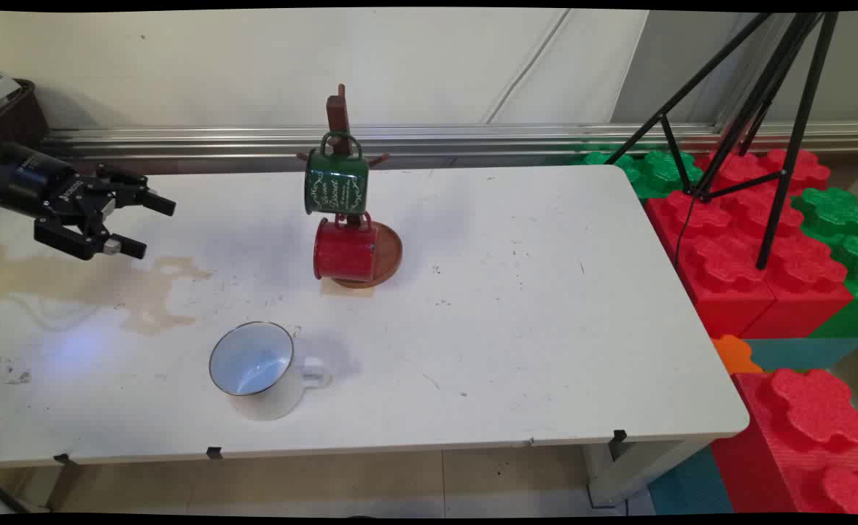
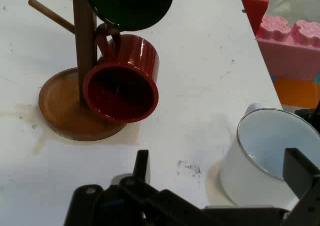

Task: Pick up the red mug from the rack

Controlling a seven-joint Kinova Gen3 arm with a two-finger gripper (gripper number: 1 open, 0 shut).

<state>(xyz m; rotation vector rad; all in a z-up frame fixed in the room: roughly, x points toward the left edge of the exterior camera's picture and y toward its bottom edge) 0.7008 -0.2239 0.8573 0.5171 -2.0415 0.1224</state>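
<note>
Gripper: the black gripper [image 1: 141,227] hangs above the table's left end, well to the left of the mug tree, fingers spread apart with nothing between them; in the hand view its fingers [image 2: 142,166] rise from the bottom edge, likewise apart.

Stain: a brownish dried spill [image 1: 144,288] spreads over the table left of the mug tree, under and just beyond the gripper.

White mug: a white enamel mug [image 1: 261,368] stands upright on the table, in front of the mug tree and a little to its left, with its handle turned toward the right; the hand view shows it [image 2: 265,158] close to the gripper's right-hand finger, not touching it.

Mug tree: a dark wooden mug tree [image 1: 359,251] stands on its round base near the table's middle, toward the back; its post and a bare peg show in the hand view [image 2: 82,60].

Green mug: a green mug [image 1: 336,182] with pale lettering hangs by its handle high on the mug tree.

Red mug: a red mug [image 1: 345,250] hangs just below the green one, low on the mug tree, its mouth tipped leftward; in the hand view its open mouth [image 2: 122,83] faces the camera.

Table: the white table [image 1: 531,306] is scuffed and speckled right of the mug tree.

Tripod: a black tripod [image 1: 764,109] stands far right of the mug tree, off the table.

Blocks: big red and green foam blocks [image 1: 764,240] lie on the floor around the tripod's legs.
</note>
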